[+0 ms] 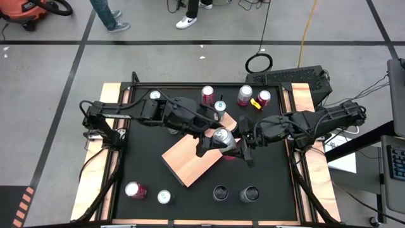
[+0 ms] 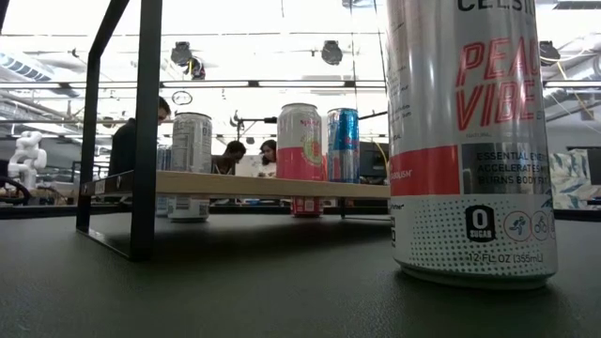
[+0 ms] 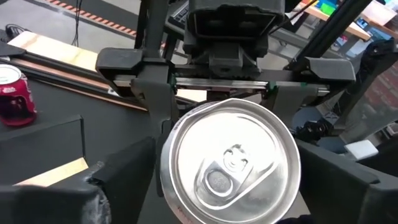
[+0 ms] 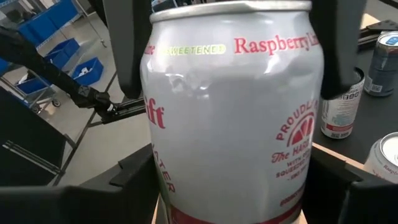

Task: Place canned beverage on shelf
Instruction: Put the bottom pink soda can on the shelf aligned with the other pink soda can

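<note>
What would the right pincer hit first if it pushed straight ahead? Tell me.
The silver raspberry can: it already fills the space between the right pincer fingers, above the shelf. Just beyond it is the left pincer, gripping the can from the opposite side.

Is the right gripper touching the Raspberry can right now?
Touching: the right wrist view shows the right gripper with both fingers pressed against the Raspberry can.

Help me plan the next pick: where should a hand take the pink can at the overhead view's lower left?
Probably its round side wall, about mid-height, coming from the table's left edge. The pink can stands upright, and the silver-topped can stands close on its right, so fingers should close across the wall clear of that neighbour.
</note>
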You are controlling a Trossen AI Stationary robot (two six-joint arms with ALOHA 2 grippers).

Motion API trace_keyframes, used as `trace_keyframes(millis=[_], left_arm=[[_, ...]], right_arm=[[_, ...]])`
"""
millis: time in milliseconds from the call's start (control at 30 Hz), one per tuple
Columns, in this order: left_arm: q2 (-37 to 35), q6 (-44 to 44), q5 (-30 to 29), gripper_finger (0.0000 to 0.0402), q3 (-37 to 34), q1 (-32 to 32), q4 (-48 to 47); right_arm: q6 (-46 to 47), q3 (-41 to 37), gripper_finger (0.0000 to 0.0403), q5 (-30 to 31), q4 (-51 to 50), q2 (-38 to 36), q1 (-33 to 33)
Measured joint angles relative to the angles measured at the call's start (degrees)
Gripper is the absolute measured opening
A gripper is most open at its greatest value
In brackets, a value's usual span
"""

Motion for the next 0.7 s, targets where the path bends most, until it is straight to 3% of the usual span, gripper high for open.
trace_keyframes(millis=[267,467,700], left_arm=[[0.00,0.05,0.78,0.0285,0.00,0.02,-1.09],[-0.02,0.00,1.75,0.0283,0.00,0.04,-1.05],[0.04,-0.29,1.93,0.0283,-0.04,0.04,-1.27]], right_arm=[[0.00,-0.02,0.0270,0.00,-0.33,0.04,0.00],[0.15,-0.02,0.0273,0.12,-0.31,0.04,0.02],[2.42,0.06,0.0313,0.19,-3.96,-0.23,0.02]])
